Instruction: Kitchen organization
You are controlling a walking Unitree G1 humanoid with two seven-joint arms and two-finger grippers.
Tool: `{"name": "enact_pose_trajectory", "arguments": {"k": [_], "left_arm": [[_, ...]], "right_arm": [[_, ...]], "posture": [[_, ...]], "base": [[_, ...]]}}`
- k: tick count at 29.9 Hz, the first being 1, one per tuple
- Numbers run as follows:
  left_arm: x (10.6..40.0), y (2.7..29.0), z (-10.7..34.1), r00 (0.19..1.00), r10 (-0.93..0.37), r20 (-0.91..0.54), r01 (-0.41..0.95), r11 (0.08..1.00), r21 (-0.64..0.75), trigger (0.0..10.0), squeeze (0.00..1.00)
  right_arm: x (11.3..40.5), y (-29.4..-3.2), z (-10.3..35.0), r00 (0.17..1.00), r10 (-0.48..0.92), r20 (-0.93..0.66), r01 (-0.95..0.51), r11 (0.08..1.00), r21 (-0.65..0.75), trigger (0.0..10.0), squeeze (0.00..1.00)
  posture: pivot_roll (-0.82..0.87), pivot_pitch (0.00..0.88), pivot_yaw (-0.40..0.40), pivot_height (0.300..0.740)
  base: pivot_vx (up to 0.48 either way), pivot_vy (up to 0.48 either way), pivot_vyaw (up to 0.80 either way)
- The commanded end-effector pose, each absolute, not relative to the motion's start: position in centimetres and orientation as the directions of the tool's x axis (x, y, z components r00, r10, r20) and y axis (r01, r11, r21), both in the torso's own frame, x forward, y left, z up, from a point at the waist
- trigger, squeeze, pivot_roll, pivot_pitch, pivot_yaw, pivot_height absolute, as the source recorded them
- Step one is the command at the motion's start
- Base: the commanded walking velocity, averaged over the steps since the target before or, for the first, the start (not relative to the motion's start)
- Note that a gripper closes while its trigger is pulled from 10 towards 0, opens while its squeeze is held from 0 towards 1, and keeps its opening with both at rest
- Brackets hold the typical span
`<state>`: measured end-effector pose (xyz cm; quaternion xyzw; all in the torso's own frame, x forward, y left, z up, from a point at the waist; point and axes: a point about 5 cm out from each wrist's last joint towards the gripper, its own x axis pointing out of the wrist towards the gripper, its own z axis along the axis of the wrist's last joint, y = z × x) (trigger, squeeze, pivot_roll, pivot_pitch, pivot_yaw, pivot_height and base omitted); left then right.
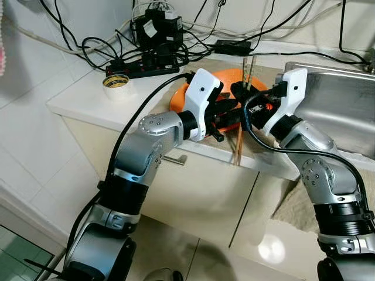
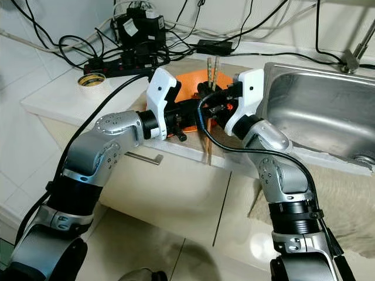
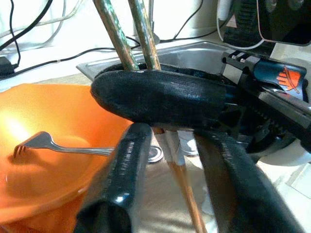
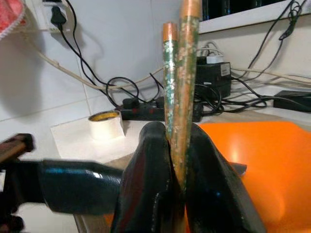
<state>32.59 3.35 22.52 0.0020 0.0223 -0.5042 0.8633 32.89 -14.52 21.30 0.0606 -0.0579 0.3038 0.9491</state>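
Note:
A pair of worn wooden chopsticks [image 4: 182, 73] stands upright at the counter's front edge, with my right gripper [image 4: 175, 141] shut on them about midway. Their lower ends [image 1: 238, 146] hang past the counter edge. My left gripper [image 3: 177, 138] comes in from the left just below the right one. Its fingers [image 3: 121, 179] are open on either side of the chopsticks' lower part. Right behind both grippers sits an orange bowl [image 1: 234, 79] with a metal fork [image 3: 48, 143] lying in it.
A steel sink [image 1: 340, 105] lies to the right, with a faucet [image 2: 354, 55] behind it. A power strip [image 1: 143, 65] with tangled cables and a roll of tape [image 1: 116, 82] sit at the back left. A cabinet handle [image 1: 174, 158] juts out below the counter.

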Motion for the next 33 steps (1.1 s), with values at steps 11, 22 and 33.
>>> {"name": "enact_pose_trajectory", "arguments": {"k": [11,22,33], "left_arm": [[32.9,4.9,22.7,0.523,-0.852,-0.022,0.852,0.523,-0.005,10.0,1.0],[33.7,6.2,21.3,0.577,-0.815,-0.06,0.816,0.578,-0.002,10.0,0.0],[34.3,7.2,20.3,0.622,-0.78,-0.066,0.782,0.623,0.011,10.0,0.0]], "right_arm": [[33.0,-15.9,21.1,0.851,0.512,0.117,-0.52,0.852,0.056,0.0,0.0],[33.0,-16.6,22.6,0.863,0.48,0.16,-0.486,0.874,0.002,0.0,0.0],[33.1,-17.8,23.8,0.888,0.415,0.197,-0.407,0.91,-0.082,0.0,0.0]], "posture": [[-0.03,0.0,0.084,0.74],[-0.03,0.0,0.086,0.74],[-0.04,0.0,0.089,0.74]], "base": [[0.0,0.0,0.0],[0.0,0.0,0.0],[0.0,0.0,0.0]]}}
